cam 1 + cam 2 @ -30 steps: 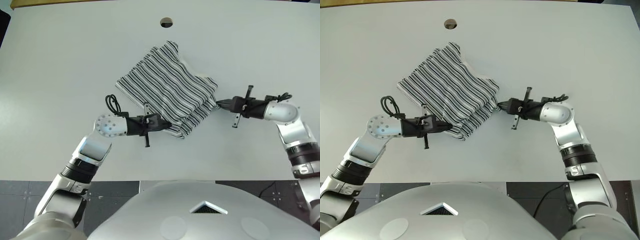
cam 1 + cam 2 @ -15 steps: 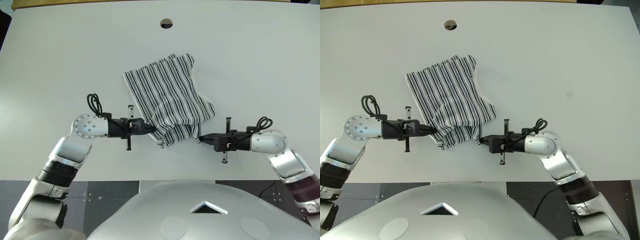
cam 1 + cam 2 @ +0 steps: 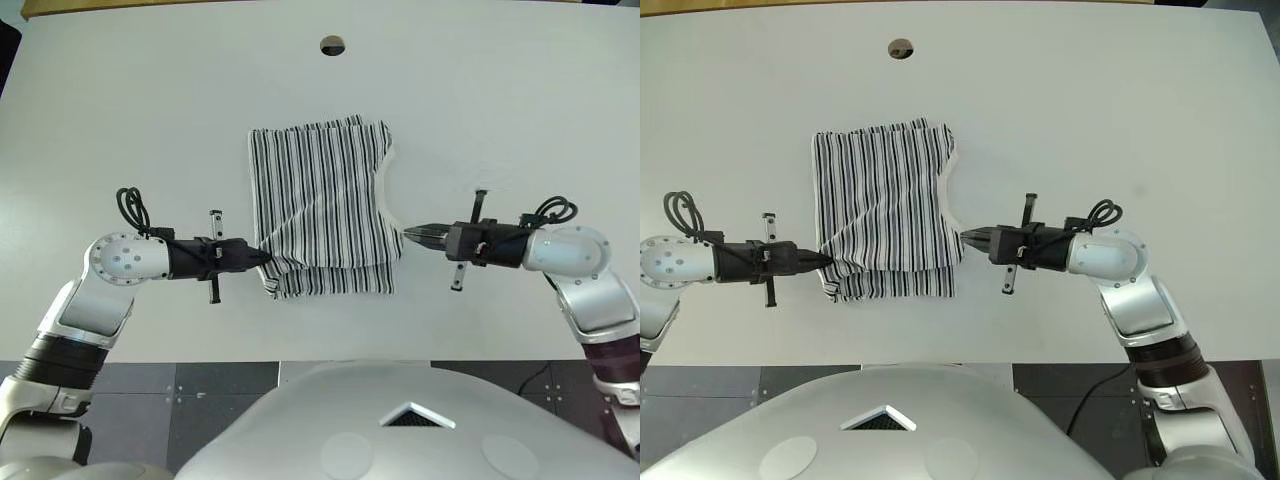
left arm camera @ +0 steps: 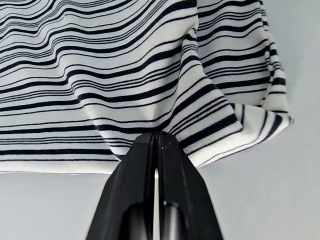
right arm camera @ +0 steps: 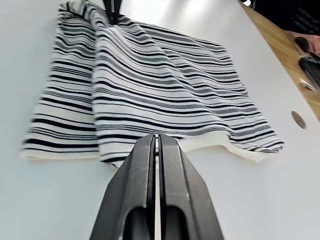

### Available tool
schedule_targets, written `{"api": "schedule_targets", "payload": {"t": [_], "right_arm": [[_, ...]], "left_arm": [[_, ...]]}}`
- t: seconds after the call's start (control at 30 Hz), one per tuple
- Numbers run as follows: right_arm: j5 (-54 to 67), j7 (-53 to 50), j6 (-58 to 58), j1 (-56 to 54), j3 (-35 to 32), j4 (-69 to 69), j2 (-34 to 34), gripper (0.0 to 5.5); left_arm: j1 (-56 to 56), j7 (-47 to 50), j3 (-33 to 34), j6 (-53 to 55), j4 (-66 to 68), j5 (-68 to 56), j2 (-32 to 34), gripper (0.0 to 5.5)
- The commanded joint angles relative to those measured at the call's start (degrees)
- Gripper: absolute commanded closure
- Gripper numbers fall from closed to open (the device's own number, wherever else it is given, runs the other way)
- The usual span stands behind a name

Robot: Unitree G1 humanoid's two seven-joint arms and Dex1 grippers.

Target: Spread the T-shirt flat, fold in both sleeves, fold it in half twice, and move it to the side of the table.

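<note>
Two pincers flank the folded black-and-white striped T-shirt (image 3: 320, 200): left pincer (image 3: 265, 256) grips its near corner; right pincer (image 3: 408, 232), clenched empty, just beside.

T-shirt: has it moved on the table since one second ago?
Yes. The T-shirt has turned from diagonal to square and slid toward the robot, so it lies farther from the round hole.

Place is looking like a lab or office: white table (image 3: 500, 120) is carrying a cable hole (image 3: 332, 45) well beyond the left gripper (image 3: 265, 256), dark floor tiles (image 3: 220, 376) showing past the table's near edge.
</note>
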Motion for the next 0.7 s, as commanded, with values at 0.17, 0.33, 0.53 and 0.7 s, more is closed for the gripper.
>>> {"api": "schedule_targets", "payload": {"t": [0.17,0.33,0.53,0.7], "right_arm": [[-8.54,-3.27,-10.83,-2.36,2.16,6.9,0.19,4.69],[-11.82,-3.17,-15.15,-1.84,2.82,9.65,-1.7,3.77],[-20.31,-6.39,-22.46,-0.87,3.12,11.08,-5.53,2.64],[-34.9,-15.65,-33.06,-1.67,5.93,12.95,-5.82,2.0]], "left_arm": [[1.56,2.65,4.57,-0.32,2.63,1.85,0.91,5.4],[6.54,2.88,12.87,0.14,-3.23,-11.0,-3.15,4.9],[12.12,5.31,19.03,-0.53,-4.7,-14.35,-5.95,3.91],[15.39,11.88,18.29,-10.42,3.23,3.94,-2.74,3.02]]}}
